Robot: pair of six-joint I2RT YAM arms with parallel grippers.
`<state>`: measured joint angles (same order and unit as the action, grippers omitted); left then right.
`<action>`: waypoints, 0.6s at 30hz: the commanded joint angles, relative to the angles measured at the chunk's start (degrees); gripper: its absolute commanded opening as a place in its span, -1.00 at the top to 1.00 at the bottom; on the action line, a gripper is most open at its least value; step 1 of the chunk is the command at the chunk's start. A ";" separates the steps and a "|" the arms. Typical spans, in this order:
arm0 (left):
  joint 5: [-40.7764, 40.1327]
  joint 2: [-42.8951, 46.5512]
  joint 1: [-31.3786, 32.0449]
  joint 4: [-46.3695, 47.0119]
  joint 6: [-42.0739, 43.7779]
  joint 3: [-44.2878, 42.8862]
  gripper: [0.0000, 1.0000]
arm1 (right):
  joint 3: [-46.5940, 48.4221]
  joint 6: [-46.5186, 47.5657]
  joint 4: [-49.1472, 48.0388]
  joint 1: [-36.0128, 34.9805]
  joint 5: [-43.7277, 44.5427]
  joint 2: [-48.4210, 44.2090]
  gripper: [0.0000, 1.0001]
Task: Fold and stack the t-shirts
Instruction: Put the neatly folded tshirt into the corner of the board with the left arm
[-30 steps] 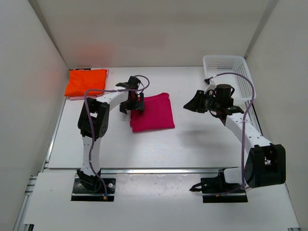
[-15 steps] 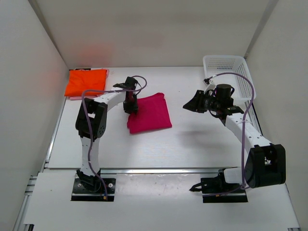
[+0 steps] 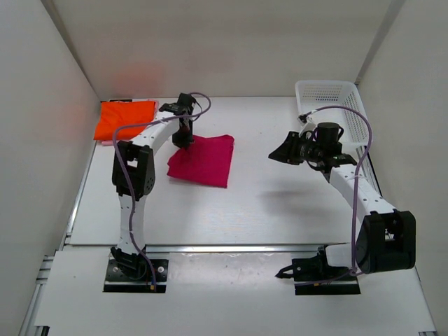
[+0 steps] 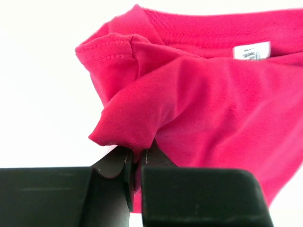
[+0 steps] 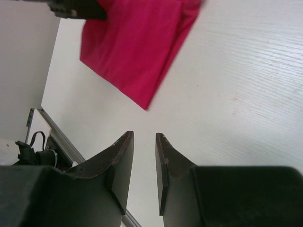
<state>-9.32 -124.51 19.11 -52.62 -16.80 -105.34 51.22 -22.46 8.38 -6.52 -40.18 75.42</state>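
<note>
On the left I see the orange t-shirt (image 3: 124, 119) in the far corner. My left gripper (image 4: 134, 158) is clamped on a fold of the magenta t-shirt (image 3: 204, 162), which lies in the middle of the table (image 3: 280, 210). My right gripper (image 5: 144, 139) hovers with its fingers (image 5: 120, 165) slightly apart, holding nothing.

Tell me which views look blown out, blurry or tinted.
Left wrist: the table behind the magenta shirt is blown out to white. Right wrist: that shirt's edges look soft. Top: even light, an orange tint on the wall by the orange shirt.
</note>
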 commanded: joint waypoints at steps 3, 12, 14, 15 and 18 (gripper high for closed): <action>-11.58 -1.00 -2.68 -5.29 6.94 -9.88 1.00 | 2.13 1.54 0.14 3.88 -1.91 -4.31 0.54; -22.22 -3.02 -6.01 -2.58 16.43 -21.04 1.00 | 1.26 0.58 1.03 1.70 -2.54 -7.03 0.63; -22.93 -3.63 -6.80 -2.66 18.02 -24.72 1.00 | -0.59 -0.39 -0.02 0.20 -2.97 -7.74 0.65; -22.76 -3.90 -7.77 -2.66 18.29 -25.78 1.00 | -0.86 -0.83 -0.29 0.02 -3.23 -8.18 0.65; -22.84 -3.72 -10.14 -1.26 18.99 -27.37 1.00 | -1.13 1.09 2.85 1.42 -4.37 -6.96 0.67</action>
<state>-28.34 -130.10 11.77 -56.29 -0.84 -129.10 50.57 -22.37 10.72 -6.28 -43.09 68.64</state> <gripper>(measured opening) 0.132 0.169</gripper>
